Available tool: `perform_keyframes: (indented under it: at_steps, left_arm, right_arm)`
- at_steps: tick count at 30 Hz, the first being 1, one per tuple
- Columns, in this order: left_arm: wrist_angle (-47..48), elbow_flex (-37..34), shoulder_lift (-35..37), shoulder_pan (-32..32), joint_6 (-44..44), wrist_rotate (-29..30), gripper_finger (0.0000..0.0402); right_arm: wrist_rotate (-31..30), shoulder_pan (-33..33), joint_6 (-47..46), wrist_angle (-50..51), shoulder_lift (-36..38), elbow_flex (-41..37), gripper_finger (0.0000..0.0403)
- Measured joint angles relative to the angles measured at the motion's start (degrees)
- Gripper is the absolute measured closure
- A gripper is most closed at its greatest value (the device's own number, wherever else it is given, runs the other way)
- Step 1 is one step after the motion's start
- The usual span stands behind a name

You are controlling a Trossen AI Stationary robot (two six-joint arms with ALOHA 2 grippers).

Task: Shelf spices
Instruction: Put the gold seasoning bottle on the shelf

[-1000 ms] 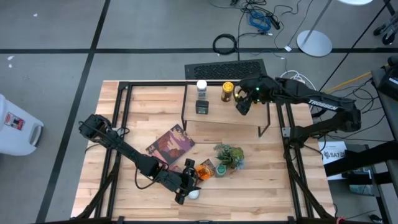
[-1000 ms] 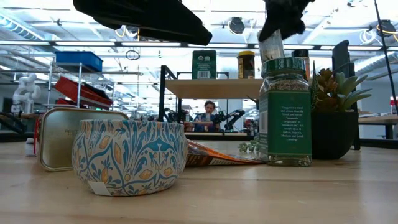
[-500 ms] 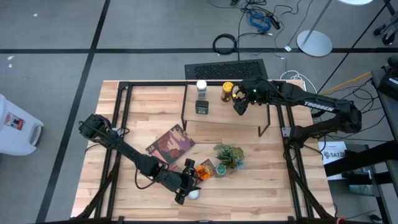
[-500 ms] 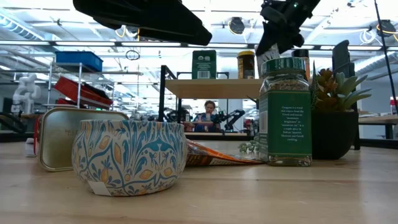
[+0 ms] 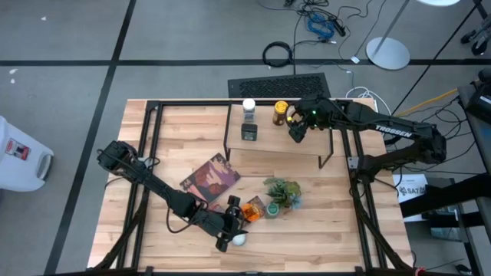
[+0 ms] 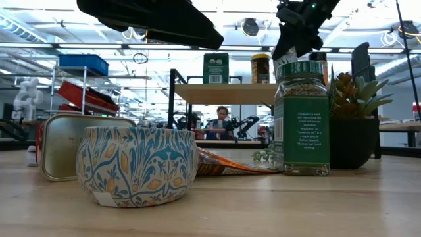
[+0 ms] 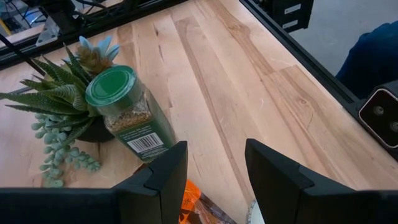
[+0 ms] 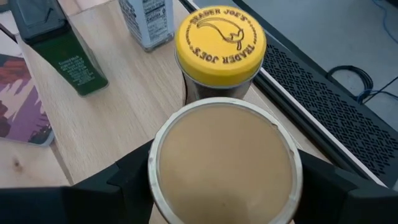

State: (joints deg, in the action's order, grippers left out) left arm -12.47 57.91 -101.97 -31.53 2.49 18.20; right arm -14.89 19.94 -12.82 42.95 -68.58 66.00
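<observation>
Tan and round, a smooth jar lid (image 8: pixel 224 160) sits between the right gripper's fingers over the wooden shelf (image 5: pixel 307 149), beside a yellow-topped jar (image 8: pixel 220 38). Left gripper (image 7: pixel 213 174) hangs open by a green-lidded jar (image 7: pixel 127 112).

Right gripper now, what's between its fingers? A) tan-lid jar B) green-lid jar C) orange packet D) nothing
A: in the right wrist view the right gripper has a finger on each side of the tan-lid jar, next to the yellow-lid jar on the shelf.
</observation>
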Motion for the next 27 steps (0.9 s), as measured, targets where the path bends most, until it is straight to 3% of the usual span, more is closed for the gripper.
perform_keyframes:
  at_steps: [8, 16, 27]
  left_arm:
    - [0.4, 0.0, 0.01, 0.0, -0.56, 0.0, 0.023]
    - [1.1, 0.0, 0.02, 0.0, -0.58, 0.01, 0.023]
    - [1.14, 0.0, 0.02, 0.0, -0.58, 0.01, 0.023]
  right_arm:
    - [-0.05, -0.17, -0.08, 0.85, 0.02, 0.0, 0.0125]
    - [0.28, -0.24, 0.17, 1.34, 0.56, 0.0, 0.0094]
    - [0.03, -0.24, -0.02, 1.47, 6.92, 0.0, 0.0087]
